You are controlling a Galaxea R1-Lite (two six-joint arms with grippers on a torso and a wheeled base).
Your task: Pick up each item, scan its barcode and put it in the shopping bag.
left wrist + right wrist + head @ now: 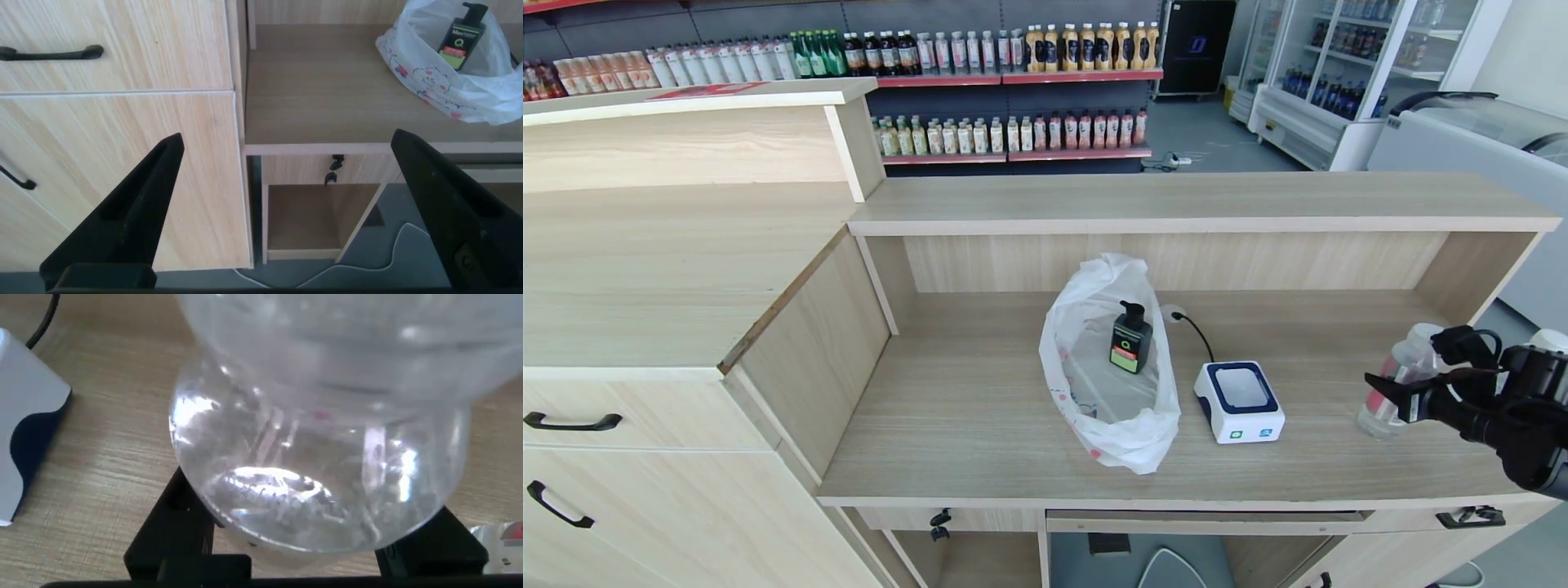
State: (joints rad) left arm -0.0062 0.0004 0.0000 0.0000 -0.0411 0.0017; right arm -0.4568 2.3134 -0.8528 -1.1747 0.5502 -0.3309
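Our right pincer (pixel 1403 359) pinches a clear bottle (pixel 319 457), which seems to rest on the tabletop (pixel 980 425) beside the scanner (pixel 1239 400), and our left pincer (pixel 286 139) is spread.

Black right hand (pixel 1409 363), looped black cable (pixel 1494 335), black wedge-shaped left fingers (pixel 122 220)

We held our left gripper (pixel 286 220) high, jaws spread wide apart; our right gripper (pixel 1421 371) sat at the far right, pointing leftward.
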